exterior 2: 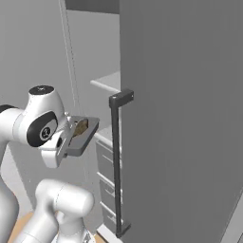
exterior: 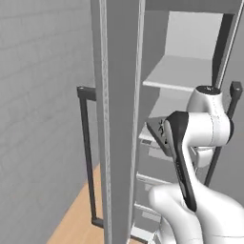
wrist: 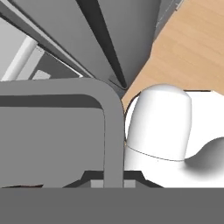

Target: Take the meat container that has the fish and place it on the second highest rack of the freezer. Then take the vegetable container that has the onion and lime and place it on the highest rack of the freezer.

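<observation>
My gripper (exterior 2: pixel 65 142) is shut on the rim of the meat container (exterior 2: pixel 81 136), a mid-grey rectangular tray held up and tilted in front of the open freezer (exterior 2: pixel 180 118). The yellowish-brown fish (exterior 2: pixel 80 127) lies in the tray. From the left base view the meat container (exterior: pixel 156 129) peeks out behind my arm, level with a pale rack (exterior: pixel 167 102). In the hand view the meat container's rim (wrist: pixel 111 127) runs down between the gripper's (wrist: pixel 113 180) tips. The vegetable container, onion and lime are out of view.
The freezer's open door (exterior: pixel 116 119) stands edge-on close to my left, with a dark bar handle (exterior: pixel 86 157). A second handle (exterior 2: pixel 115 161) is on the right door. A higher rack (exterior: pixel 178 71) and drawers (exterior: pixel 151 181) sit inside. Wood floor (exterior: pixel 76 219) lies below.
</observation>
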Controlling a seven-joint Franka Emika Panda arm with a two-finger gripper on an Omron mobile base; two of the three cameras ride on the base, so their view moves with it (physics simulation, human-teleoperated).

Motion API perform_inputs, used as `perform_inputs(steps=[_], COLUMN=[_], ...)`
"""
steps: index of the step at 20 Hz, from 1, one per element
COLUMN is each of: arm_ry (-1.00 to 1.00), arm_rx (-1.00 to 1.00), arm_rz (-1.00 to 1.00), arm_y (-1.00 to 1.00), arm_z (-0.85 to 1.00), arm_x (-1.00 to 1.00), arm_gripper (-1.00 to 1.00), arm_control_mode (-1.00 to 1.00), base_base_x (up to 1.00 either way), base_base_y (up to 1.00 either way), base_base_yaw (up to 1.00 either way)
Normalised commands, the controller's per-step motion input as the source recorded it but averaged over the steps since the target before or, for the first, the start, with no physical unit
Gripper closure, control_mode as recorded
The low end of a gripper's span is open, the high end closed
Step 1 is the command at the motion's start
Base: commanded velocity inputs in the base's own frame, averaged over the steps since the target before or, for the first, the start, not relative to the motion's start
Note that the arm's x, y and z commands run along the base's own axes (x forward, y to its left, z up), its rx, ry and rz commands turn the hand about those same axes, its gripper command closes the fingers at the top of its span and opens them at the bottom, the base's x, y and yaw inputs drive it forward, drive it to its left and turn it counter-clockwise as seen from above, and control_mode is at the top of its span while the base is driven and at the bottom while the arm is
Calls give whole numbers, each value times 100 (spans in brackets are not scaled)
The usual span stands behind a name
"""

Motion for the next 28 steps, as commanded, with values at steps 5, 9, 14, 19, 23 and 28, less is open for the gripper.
perform_inputs(steps=[5,9,14,19,23,28], arm_ry=[0,0,0,0,0,0], arm_rx=[0,0,0,0,0,0], arm_rz=[0,0,0,0,0,0], arm_y=[0,0,0,0,0,0], arm_z=[0,0,0,0,0,0], arm_x=[0,0,0,0,0,0], arm_gripper=[100,100,100,100,100,100], arm_control_mode=[100,100,100,100,100,100], base_base_x=[13,10,15,23,44,43], base_base_y=[49,62,73,66,44,53], base_base_yaw=[-46,-48,-47,-39,-13,-7])
